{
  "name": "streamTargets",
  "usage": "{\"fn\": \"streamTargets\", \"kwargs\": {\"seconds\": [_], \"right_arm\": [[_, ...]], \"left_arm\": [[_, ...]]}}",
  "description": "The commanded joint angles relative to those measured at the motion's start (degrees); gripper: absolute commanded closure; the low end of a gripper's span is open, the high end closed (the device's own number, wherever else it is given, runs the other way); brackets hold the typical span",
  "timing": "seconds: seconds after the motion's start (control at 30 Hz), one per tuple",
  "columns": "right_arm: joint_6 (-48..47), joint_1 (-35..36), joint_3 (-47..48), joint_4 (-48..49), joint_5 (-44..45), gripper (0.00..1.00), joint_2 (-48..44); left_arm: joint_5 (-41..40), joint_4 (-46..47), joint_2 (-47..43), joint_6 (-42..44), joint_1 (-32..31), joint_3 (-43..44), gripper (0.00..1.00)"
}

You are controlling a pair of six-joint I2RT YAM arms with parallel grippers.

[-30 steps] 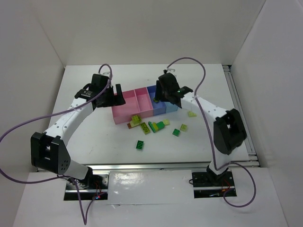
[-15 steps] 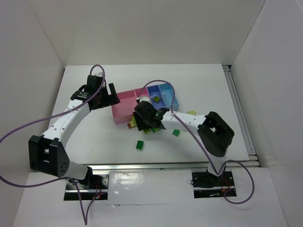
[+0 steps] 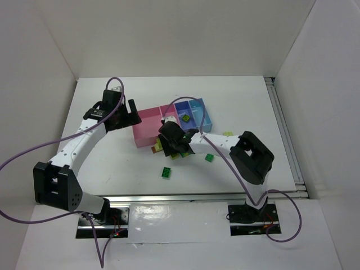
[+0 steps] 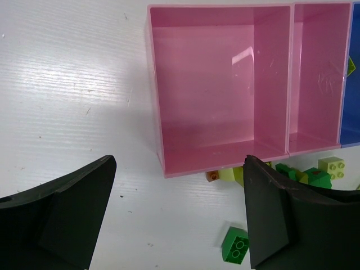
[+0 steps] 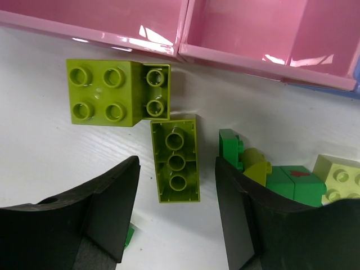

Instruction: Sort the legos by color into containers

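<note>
The tray [image 3: 136,130] has two pink compartments on the left and two blue ones on the right. One lime lego [image 3: 184,118] lies in the periwinkle compartment. My right gripper [image 3: 171,148] is open, low over the lego pile in front of the tray. In the right wrist view an upside-down lime brick [image 5: 176,160] lies between its fingers, with my right gripper [image 5: 177,208] apart from it. A lime 2x2 brick [image 5: 101,93], dark green bricks [image 5: 295,183] and a pale yellow brick [image 5: 340,177] lie beside it. My left gripper [image 3: 128,115] is open and empty at the tray's left side.
Loose legos lie in front of the tray: a dark green one [image 3: 166,172], a green-lime one [image 3: 209,158], a pale yellow one [image 3: 228,134]. The left wrist view shows the empty pink compartments [image 4: 216,84], an orange-brown brick [image 4: 212,176] and a green brick [image 4: 236,246].
My right arm has swung from over the blue compartments down to the pile in front of the tray. A lime lego now lies in the periwinkle compartment. My left arm has shifted slightly left.
</note>
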Motion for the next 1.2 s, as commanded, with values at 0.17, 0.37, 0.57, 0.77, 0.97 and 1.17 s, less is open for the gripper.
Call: {"fn": "streamTargets", "kwargs": {"seconds": [0.17,0.37,0.57,0.77,0.97,1.17], "right_arm": [[-0.33,1.47,0.56,1.39,1.92,0.42,2.99],[0.20,2.00,1.18,0.86,1.93,0.42,4.13],[0.72,2.53,1.18,-0.28,3.78,0.62,1.95],[0.72,2.53,0.04,-3.36,10.80,0.62,-9.74],[2.66,-7.56,0.65,-2.66,10.29,0.60,-13.71],[-1.03,-13.47,10.57,-0.99,7.38,0.60,-5.72]], "left_arm": [[-1.10,0.02,-1.78,-0.22,0.35,-0.64,0.05],[-1.10,0.02,-1.78,-0.22,0.35,-0.64,0.05],[-1.71,0.02,-1.78,-0.22,0.35,-0.64,0.05],[-1.19,0.02,-1.78,0.31,0.35,-0.64,0.05],[-0.66,0.02,-1.78,0.31,0.35,-0.64,0.05],[-0.66,-0.50,-0.64,0.84,0.35,-0.64,0.05]]}}
